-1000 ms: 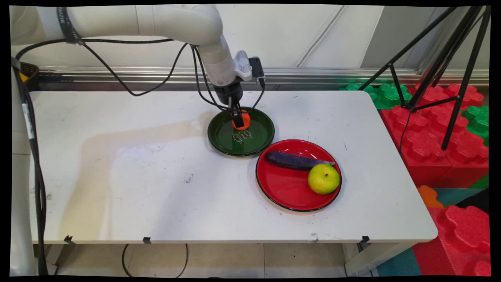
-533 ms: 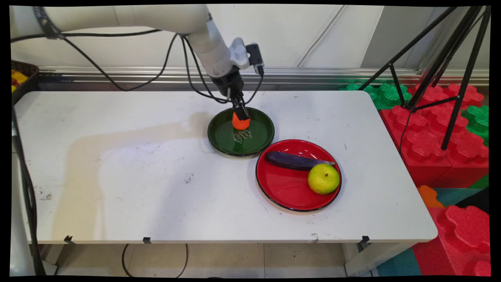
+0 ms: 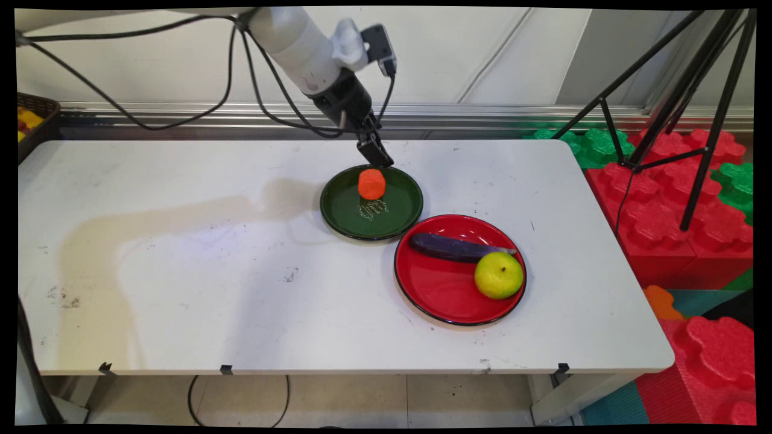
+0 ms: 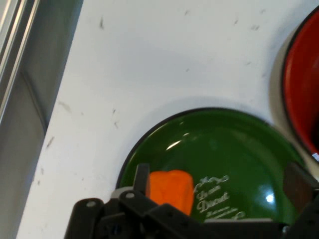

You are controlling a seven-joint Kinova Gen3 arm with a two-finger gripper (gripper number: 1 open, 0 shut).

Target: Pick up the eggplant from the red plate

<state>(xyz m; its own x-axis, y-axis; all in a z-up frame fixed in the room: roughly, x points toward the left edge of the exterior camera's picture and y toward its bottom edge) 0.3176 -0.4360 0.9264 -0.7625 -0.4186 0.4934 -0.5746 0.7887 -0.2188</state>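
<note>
Arm (image 3: 301, 45) in from upper left, forearm slanting down toward 4 o'clock, black cables (image 3: 181, 102) drooping beneath it. Wrist camera block (image 3: 375, 45) on the upper side of the wrist.

Gripper (image 3: 377, 155) (image 4: 219, 184) tilted, tips pointing down and right, hanging in the air above the far rim of the green plate (image 3: 344, 211) (image 4: 239, 149). Clear of everything, nothing between the fingers. Pincer spread wide: in the hand view 1 finger (image 4: 142, 177) low left, the other (image 4: 299, 186) low right, with a broad gap between them.

Orange block (image 3: 371, 184) (image 4: 170, 189), short cylinder, upright on the green plate, toward the plate's 12 o'clock part. Just below the gripper tips in the main view, at roughly 7 o'clock from them, not touching. In the hand view, just beside the left finger, inside the gap but off-centre. White lettering on the plate at 6 o'clock of the block.

Red plate (image 3: 434, 289) (image 4: 299, 94) at 4 o'clock of the green plate, rims close; cannot tell if touching. On it: purple eggplant (image 3: 452, 247) lying across the far part, yellow-green round fruit (image 3: 499, 275) at the right side, touching the eggplant's right end.

Both plates on the white table (image 3: 241, 271) (image 4: 149, 59). Dark basket (image 3: 36, 114) at the table's far left corner. Black tripod (image 3: 681, 102) and red and green foam blocks (image 3: 693, 229) off to the right.
</note>
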